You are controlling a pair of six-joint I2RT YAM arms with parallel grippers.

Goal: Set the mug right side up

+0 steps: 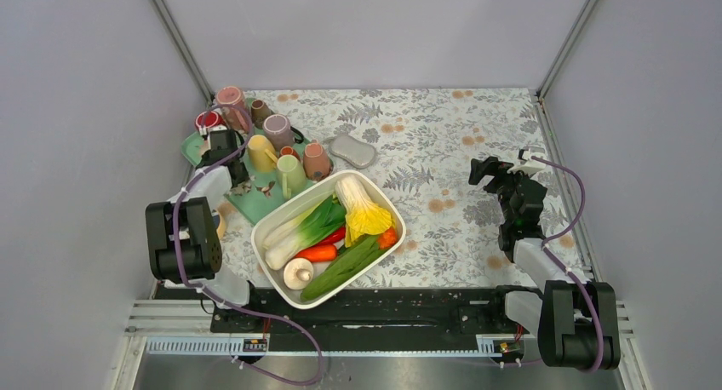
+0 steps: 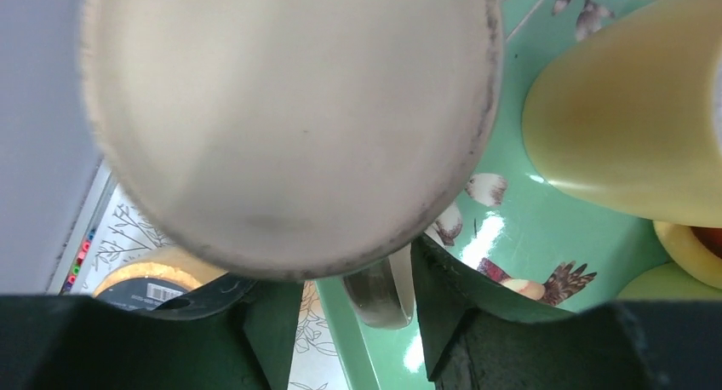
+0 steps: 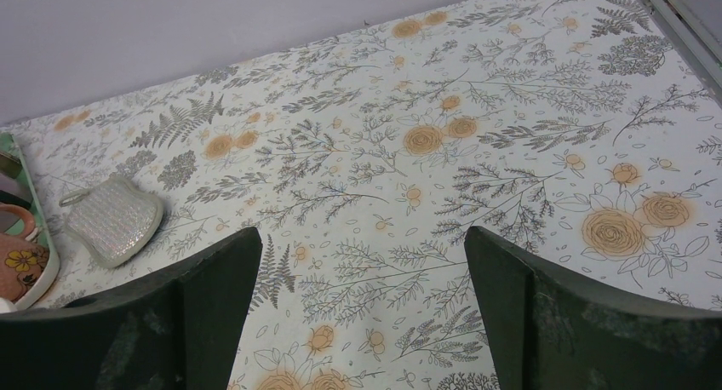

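Note:
A cream-grey mug [image 2: 281, 117] fills the left wrist view with its flat round end facing the camera. Its handle [image 2: 383, 292] sits between the fingers of my left gripper [image 2: 358, 305]. The handle touches the right finger, and a gap shows beside the left finger. In the top view my left gripper [image 1: 223, 145] hangs over the left part of the green tray [image 1: 247, 201] and hides this mug. My right gripper [image 3: 362, 305] is open and empty above the flowered tablecloth, at the table's right side [image 1: 487, 170].
Several other mugs stand on the tray, among them a yellow one [image 1: 260, 151] [image 2: 630, 126] and a dark red one [image 1: 209, 120]. A white tub [image 1: 254, 235] of vegetables lies in front. There is a silver pouch [image 1: 353, 151] [image 3: 112, 220] and a tape roll [image 2: 145, 283].

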